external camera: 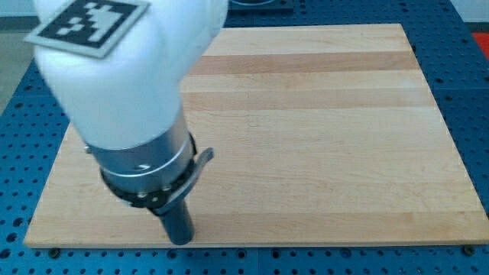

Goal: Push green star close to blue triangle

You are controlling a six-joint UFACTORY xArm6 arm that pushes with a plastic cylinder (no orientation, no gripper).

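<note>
No green star and no blue triangle show in the camera view; neither block can be seen anywhere on the wooden board (321, 130). The white arm (122, 69) fills the view's upper left and hides that part of the board. Its dark rod comes down at the view's bottom left, and my tip (180, 240) rests near the board's bottom edge. No block is near the tip.
The board lies on a blue perforated table (470, 69) that shows around its edges. A black-and-white marker tag (88, 23) sits on top of the arm. A metal collar with a small lever (202, 158) rings the arm above the rod.
</note>
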